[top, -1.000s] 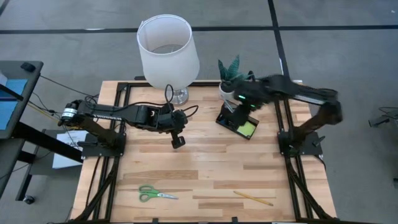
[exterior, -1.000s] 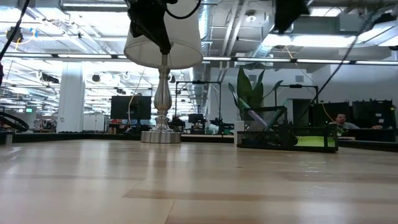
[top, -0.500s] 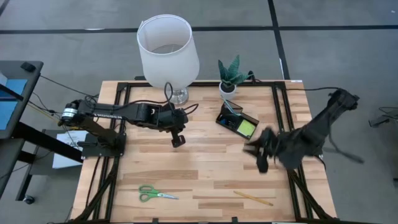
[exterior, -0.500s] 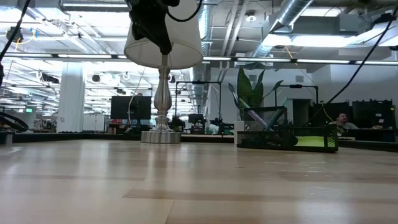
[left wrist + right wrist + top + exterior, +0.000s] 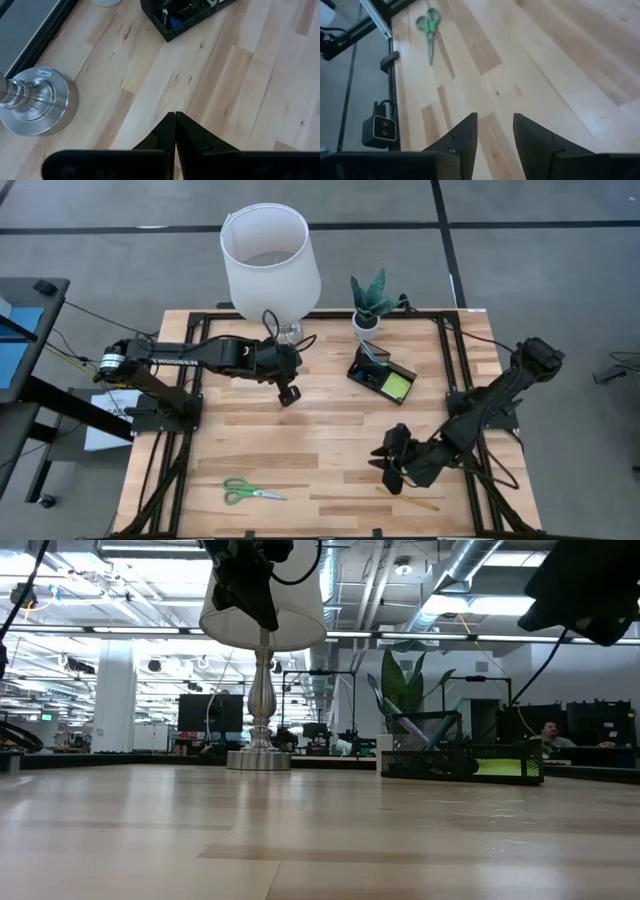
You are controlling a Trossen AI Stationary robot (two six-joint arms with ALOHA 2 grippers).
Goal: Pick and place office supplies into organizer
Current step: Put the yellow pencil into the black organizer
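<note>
The right gripper (image 5: 392, 470) hangs low over the front-right part of the wooden bench (image 5: 320, 440), its jaws apart and holding nothing, just behind a yellow pencil (image 5: 407, 498) lying near the front edge. Green-handled scissors (image 5: 251, 492) lie flat near the front edge, left of centre, well apart from the pencil; the right wrist view also shows the scissors (image 5: 430, 31) across bare wood beyond that arm's spread fingers (image 5: 462, 137). The black organizer (image 5: 381, 375) sits toward the back edge, right of centre, with a lime sticky-note pad (image 5: 397, 387) in its front compartment; in the low view the organizer (image 5: 460, 755) shows pens standing in its raised mesh section. Just behind it, at the back edge, stands a small potted plant (image 5: 370, 300), and to its left a white-shaded lamp (image 5: 267, 265) on a silver base (image 5: 37, 100). The left gripper (image 5: 288, 394) hovers beside the lamp base, between lamp and organizer, jaws pressed together and empty. Nothing lies between the right gripper and the organizer except open bench
</note>
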